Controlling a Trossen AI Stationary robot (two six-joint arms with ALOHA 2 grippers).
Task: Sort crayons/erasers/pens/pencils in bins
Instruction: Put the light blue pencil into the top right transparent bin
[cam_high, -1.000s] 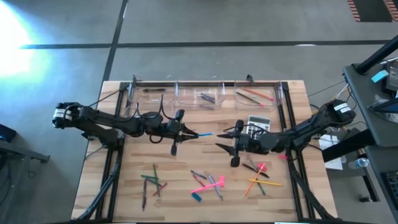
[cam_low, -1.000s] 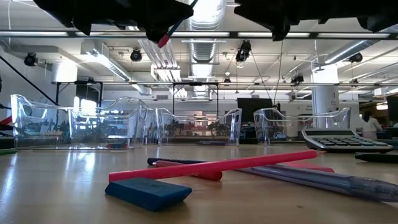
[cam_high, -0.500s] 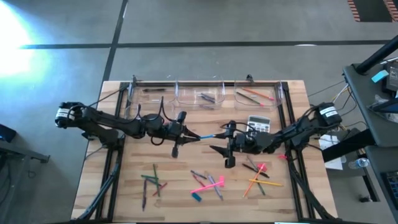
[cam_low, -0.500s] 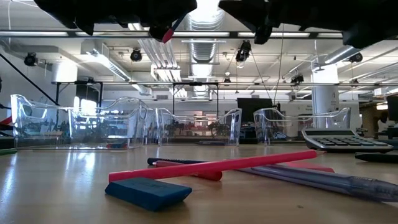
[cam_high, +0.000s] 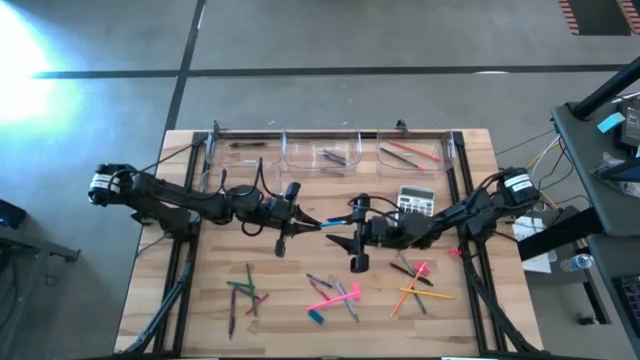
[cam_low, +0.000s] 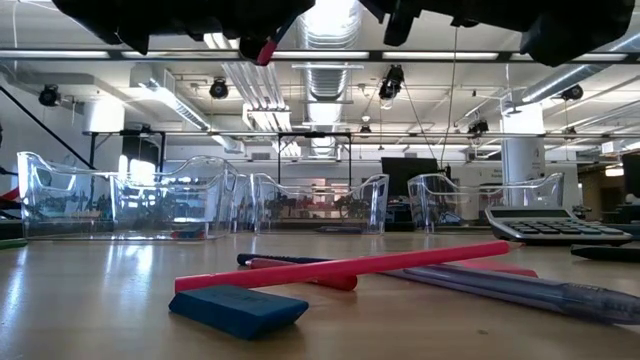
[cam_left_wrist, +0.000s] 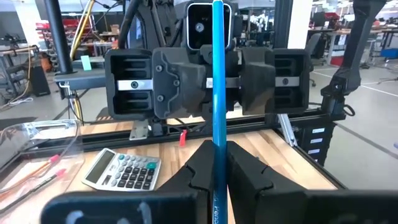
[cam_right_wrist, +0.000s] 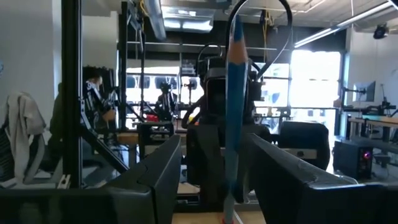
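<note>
Down at table level, nearest the low camera, a blue eraser (cam_low: 238, 309) lies flat on the table (cam_low: 90, 300), and just behind the eraser a long pink stick (cam_low: 345, 266) runs across, one end nearer the grey calculator (cam_low: 545, 225). Farther from the eraser, along the table's far edge, stand the clear bins (cam_low: 318, 204).

Up in the air now, over the middle of the table and well above that eraser: the left gripper (cam_high: 300, 213) has its fingers pinched tight on a blue pencil (cam_high: 330, 217), gripping it near one end. From the left wrist, that pencil (cam_left_wrist: 217, 93) stands straight out between the clamped fingers (cam_left_wrist: 199, 171) toward the other arm's body.

Facing it, the right gripper (cam_high: 340, 226) is at the pencil's free end, its two fingers (cam_right_wrist: 158, 171) standing apart on either side of the shaft (cam_right_wrist: 235, 99), not pressed onto it as far as I can see.

From above, between eraser and bins, loose sticks lie scattered, with a cluster of green and dark ones (cam_high: 243, 292) to the eraser's left and orange and pink ones (cam_high: 415, 287) to its right, near the calculator (cam_high: 416, 201).
</note>
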